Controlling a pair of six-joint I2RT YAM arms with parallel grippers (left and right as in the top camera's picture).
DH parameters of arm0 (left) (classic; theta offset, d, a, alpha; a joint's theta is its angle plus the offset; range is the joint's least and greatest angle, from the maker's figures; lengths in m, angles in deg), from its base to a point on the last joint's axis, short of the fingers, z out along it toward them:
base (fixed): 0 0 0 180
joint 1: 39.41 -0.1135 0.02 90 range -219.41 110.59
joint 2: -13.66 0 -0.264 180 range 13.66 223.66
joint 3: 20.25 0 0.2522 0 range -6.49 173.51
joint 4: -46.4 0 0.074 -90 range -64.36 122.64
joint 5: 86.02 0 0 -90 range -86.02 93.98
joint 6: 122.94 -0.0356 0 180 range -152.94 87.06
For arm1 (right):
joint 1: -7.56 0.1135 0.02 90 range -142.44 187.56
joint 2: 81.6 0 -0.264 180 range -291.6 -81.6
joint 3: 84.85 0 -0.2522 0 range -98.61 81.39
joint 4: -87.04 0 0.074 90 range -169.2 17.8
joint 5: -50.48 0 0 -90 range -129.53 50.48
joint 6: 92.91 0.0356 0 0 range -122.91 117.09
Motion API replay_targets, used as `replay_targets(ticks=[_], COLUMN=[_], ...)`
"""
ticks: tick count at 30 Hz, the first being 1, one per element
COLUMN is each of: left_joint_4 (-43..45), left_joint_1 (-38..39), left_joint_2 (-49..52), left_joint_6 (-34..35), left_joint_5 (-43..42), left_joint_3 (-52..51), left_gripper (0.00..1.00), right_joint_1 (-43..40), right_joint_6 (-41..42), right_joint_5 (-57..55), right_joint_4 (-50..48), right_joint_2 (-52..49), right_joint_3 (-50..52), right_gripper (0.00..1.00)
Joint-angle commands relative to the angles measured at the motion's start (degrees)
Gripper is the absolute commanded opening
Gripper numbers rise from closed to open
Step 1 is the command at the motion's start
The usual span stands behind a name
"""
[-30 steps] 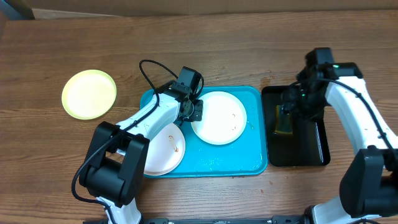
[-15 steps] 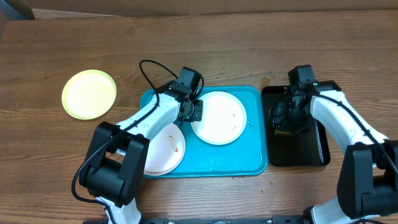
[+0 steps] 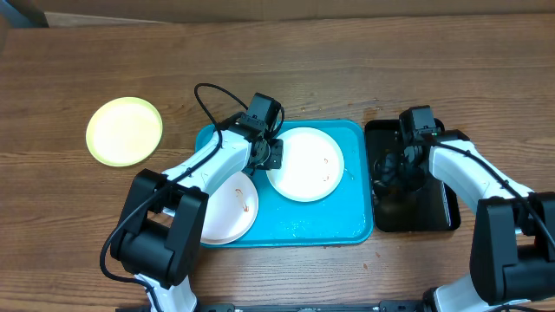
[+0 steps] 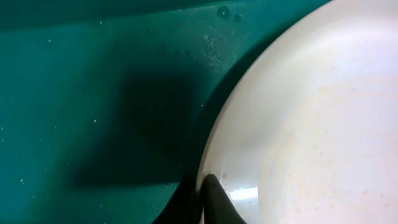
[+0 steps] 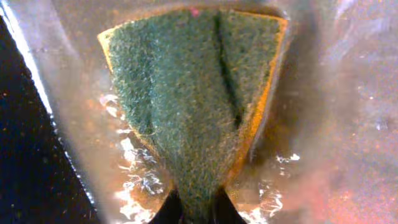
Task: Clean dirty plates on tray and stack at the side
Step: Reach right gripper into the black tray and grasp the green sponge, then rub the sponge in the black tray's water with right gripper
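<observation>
A white plate (image 3: pixel 305 163) lies in the middle of the turquoise tray (image 3: pixel 295 224). My left gripper (image 3: pixel 274 156) is shut on its left rim; the left wrist view shows the fingers (image 4: pixel 203 188) pinching the plate's edge (image 4: pixel 298 112). A second white plate (image 3: pixel 227 208) with a small brown smudge overhangs the tray's lower left corner. The yellow-green plate (image 3: pixel 124 130) sits alone on the table at far left. My right gripper (image 3: pixel 395 169) is down in the black tray (image 3: pixel 447 208). In the right wrist view it (image 5: pixel 197 194) is shut on a green and yellow sponge (image 5: pixel 193 106).
The black tray (image 5: pixel 25 155) stands right of the turquoise tray, and its floor is wet around the sponge. A black cable (image 3: pixel 208 100) loops above my left arm. The wooden table (image 3: pixel 347 61) stretches behind both trays.
My right gripper has moved left and down onto the sponge in the black tray and closed on it. My left gripper and the plates have not moved.
</observation>
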Motion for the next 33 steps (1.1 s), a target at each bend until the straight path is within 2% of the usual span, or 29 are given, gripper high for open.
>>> replay_targets(ticks=[1, 2, 3, 6, 11, 12, 15, 16, 18, 20, 22, 23, 24, 25, 27, 29, 31, 33], left_joint_4=[-0.22, -0.24, -0.22, -0.22, -0.24, -0.24, -0.22, -0.22, -0.20, -0.20, -0.22, -0.22, -0.22, -0.24, -0.24, -0.24, -0.22, -0.22], left_joint_1=[-0.39, -0.42, -0.39, -0.39, -0.39, -0.39, -0.39, -0.39, -0.42, -0.39, -0.39, -0.39, -0.39, -0.39, -0.39, -0.39, -0.39, -0.39], left_joint_2=[0.48, 0.50, 0.50, 0.50, 0.50, 0.50, 0.50, 0.48, 0.50, 0.50, 0.50, 0.50, 0.50, 0.50, 0.50, 0.50, 0.50, 0.50], left_joint_6=[0.81, 0.79, 0.79, 0.79, 0.79, 0.81, 0.81, 0.81, 0.81, 0.81, 0.79, 0.79, 0.79, 0.79, 0.79, 0.79, 0.79, 0.79], left_joint_5=[0.59, 0.59, 0.59, 0.59, 0.59, 0.59, 0.59, 0.59, 0.61, 0.61, 0.59, 0.59, 0.59, 0.59, 0.59, 0.59, 0.59, 0.59], left_joint_3=[0.66, 0.66, 0.66, 0.66, 0.66, 0.66, 0.66, 0.66, 0.66, 0.66, 0.66, 0.66, 0.66, 0.66, 0.66, 0.66, 0.66, 0.66], left_gripper=[0.07, 0.07, 0.07, 0.07, 0.07, 0.07, 0.07, 0.07, 0.07, 0.07, 0.07, 0.07, 0.07, 0.07, 0.07, 0.07, 0.07, 0.07], right_joint_1=[-0.48, -0.68, -0.87, -1.36, -1.44, -1.44, -1.44, -1.44, -1.44, -1.44, -1.44, -1.44, -1.44, -1.44, -1.44, -1.44, -1.44, -1.44], right_joint_6=[-0.17, -0.17, -0.17, -0.15, -0.15, -0.15, -0.15, -0.15, -0.17, -0.22, -0.42, -0.39, -0.37, -0.39, -0.35, -0.35, -0.37, -0.37], right_joint_5=[-0.33, -0.33, -0.35, -0.35, -0.33, -0.33, -0.33, -0.33, -0.35, -0.61, -2.27, -3.37, -4.07, -4.57, -5.53, -5.66, -5.66, -5.66], right_joint_4=[-0.09, -0.11, -0.13, -1.22, -4.24, -4.20, -4.22, -4.24, -4.35, -4.76, -5.27, -5.84, -6.38, -7.08, -8.79, -11.52, -12.87, -13.49], right_joint_2=[0.57, 0.57, 0.57, 0.57, 0.57, 0.57, 0.57, 0.57, 0.57, 0.57, 0.57, 0.57, 0.57, 0.57, 0.57, 0.57, 0.57, 0.57], right_joint_3=[-0.61, -1.09, -1.70, -3.08, -3.15, -3.06, -2.40, -2.14, -1.49, -0.85, -0.72, -0.76, -0.79, -0.83, -0.83, -0.81, -0.81, -0.81], right_gripper=[0.37, 0.64, 0.69, 0.74, 0.74, 0.71, 0.50, 0.47, 0.28, 0.04, 0.04, 0.13, 0.49, 0.78, 0.86, 0.88, 0.87, 0.79])
